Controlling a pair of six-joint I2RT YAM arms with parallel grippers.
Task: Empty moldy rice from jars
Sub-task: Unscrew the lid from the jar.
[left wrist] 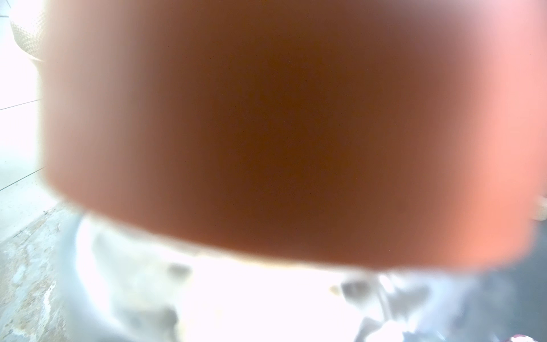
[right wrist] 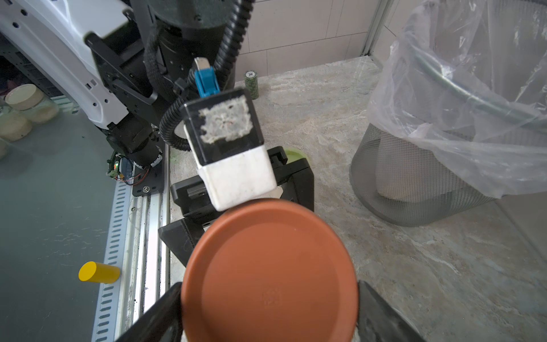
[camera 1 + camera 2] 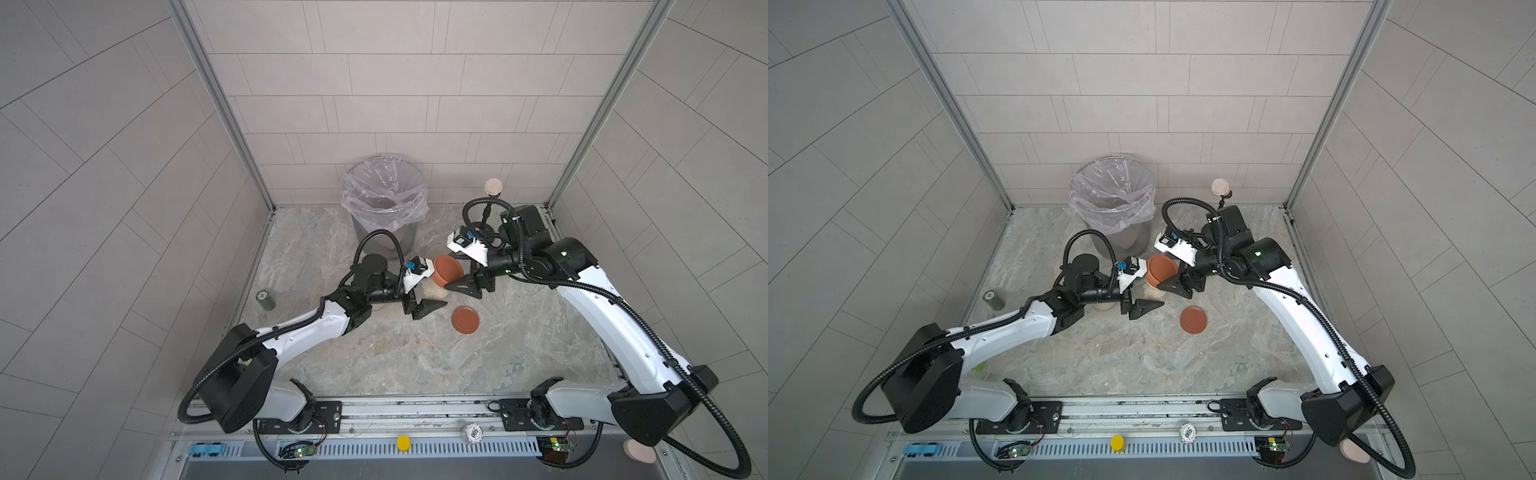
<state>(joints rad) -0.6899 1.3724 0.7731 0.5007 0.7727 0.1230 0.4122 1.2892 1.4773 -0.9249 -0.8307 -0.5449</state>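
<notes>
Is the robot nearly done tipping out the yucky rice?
Not yet. Done: one rust-red lid lies loose on the table, so one jar looks opened. In hand: the left gripper holds a tilted rice jar while the right gripper grips its lid. To do: emptying it, plus a green-lidded jar, mostly hidden.

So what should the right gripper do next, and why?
Probably twist the rust-red lid loose: the right gripper clamps its rim while the left gripper holds the tilted jar, which has rice inside and is not yet open.
</notes>
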